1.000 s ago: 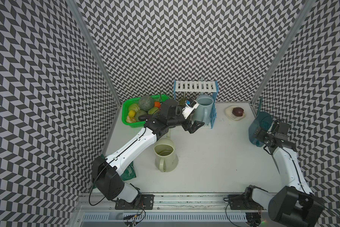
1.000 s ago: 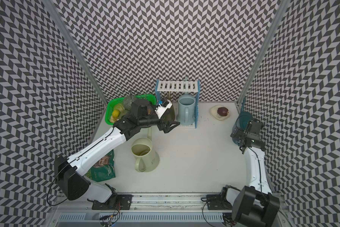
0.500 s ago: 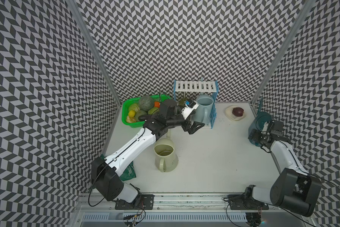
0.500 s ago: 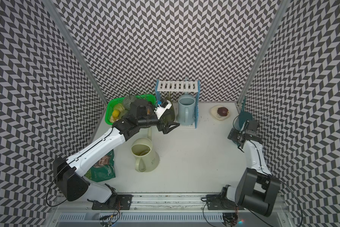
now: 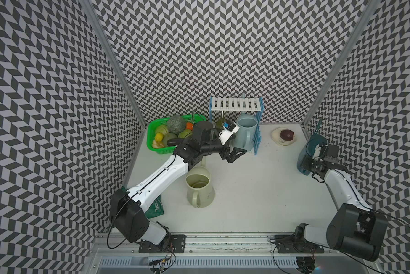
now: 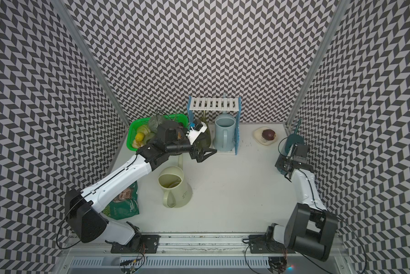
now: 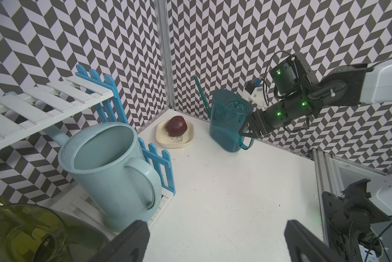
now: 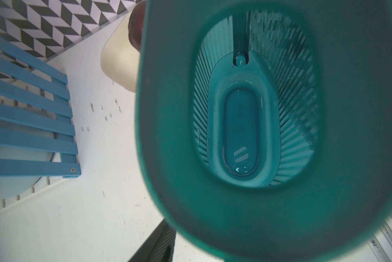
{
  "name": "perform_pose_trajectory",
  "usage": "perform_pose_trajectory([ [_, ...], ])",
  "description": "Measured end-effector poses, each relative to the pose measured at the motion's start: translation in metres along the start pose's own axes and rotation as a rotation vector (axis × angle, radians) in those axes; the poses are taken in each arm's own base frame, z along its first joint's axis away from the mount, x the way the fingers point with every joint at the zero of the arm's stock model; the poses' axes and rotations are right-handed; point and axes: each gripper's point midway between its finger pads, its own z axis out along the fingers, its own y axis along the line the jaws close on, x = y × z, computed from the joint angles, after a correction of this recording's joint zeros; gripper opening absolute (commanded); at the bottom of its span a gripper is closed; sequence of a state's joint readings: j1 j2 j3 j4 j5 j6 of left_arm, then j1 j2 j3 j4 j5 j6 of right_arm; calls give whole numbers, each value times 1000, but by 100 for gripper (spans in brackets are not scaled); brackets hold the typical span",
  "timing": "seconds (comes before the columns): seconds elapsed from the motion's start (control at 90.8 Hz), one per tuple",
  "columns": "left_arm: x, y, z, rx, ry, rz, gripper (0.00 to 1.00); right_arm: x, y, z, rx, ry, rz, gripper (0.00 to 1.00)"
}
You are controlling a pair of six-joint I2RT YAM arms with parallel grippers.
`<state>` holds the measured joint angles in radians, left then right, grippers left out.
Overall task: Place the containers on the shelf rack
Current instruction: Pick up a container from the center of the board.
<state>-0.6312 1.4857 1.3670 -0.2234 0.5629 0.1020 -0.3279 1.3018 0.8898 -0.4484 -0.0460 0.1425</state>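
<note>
Lifting the teal can [image 7: 226,122] is where trouble could start. The right gripper [image 7: 247,131] sits at the can's handle side, its fingers at the thin looped handle. Whether they are clamped on it I cannot tell. The can is tall, narrow, ribbed and see-through, made of slick hard plastic, with a long thin spout on the side away from the fingers. Held off-centre like that, it would likely swing or twist in the fingers. The spout could then catch a blue picket side of the rack [image 7: 54,95] on the way in. A cream dish [image 7: 174,136] with a dark red fruit lies between those fingers and the rack and could be knocked.

The left gripper [image 7: 216,224] stands wide, with nothing between its fingers. Just beside one finger, the smooth pale blue can [image 7: 104,167] and the glassy olive can [image 7: 31,231] appear to stand on the rack's lower white slats and crowd it. The top slatted shelf is bare, so a high lift looks necessary. The matte cream can [image 5: 199,187] stands on the table [image 5: 246,189] behind those fingers, under the forearm.
</note>
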Motion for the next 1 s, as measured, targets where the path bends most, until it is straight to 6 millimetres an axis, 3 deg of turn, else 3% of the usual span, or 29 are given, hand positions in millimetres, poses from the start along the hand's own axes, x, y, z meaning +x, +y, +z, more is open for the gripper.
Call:
perform_pose_trajectory([
  [0.319,6,7,0,-11,5,-22,100,19,-14,9,74,-11,23,53],
  [1.003,19,15,0,-21,15,-47,100,16,-25,10,127,-136,48,23],
])
